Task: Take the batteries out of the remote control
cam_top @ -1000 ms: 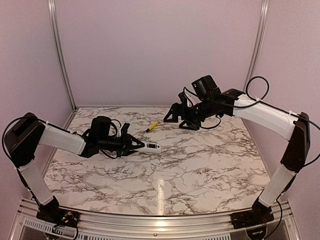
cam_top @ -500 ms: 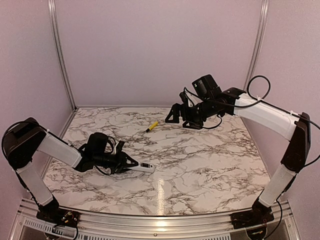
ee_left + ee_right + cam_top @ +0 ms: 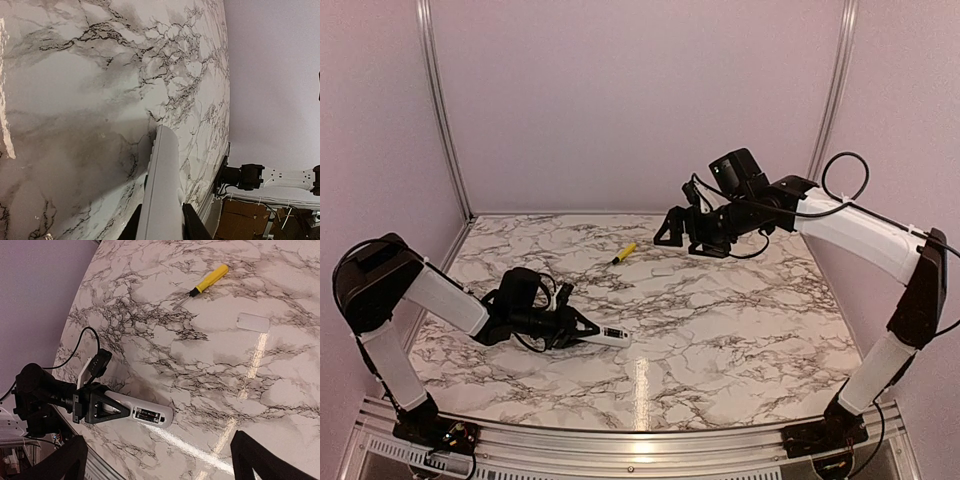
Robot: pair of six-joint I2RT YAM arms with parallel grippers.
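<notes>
The white remote control (image 3: 610, 337) lies low over the marble table at the near left, its open battery compartment facing up. In the right wrist view the remote (image 3: 162, 418) shows the dark batteries (image 3: 146, 415) sitting in the recess. My left gripper (image 3: 575, 330) is shut on the remote's rear end, also seen in the right wrist view (image 3: 102, 407). In the left wrist view the remote (image 3: 162, 185) runs out between the two fingers, tip touching the table. My right gripper (image 3: 670, 225) hangs open and empty, high over the far middle of the table.
A yellow-handled screwdriver (image 3: 624, 253) lies at the far middle of the table, also in the right wrist view (image 3: 207, 281). A small white flat cover plate (image 3: 253, 322) lies near it. Pink walls and metal rails enclose the table.
My left gripper has carried the remote down and toward the near edge until it sits at the table. The right arm has barely shifted.
</notes>
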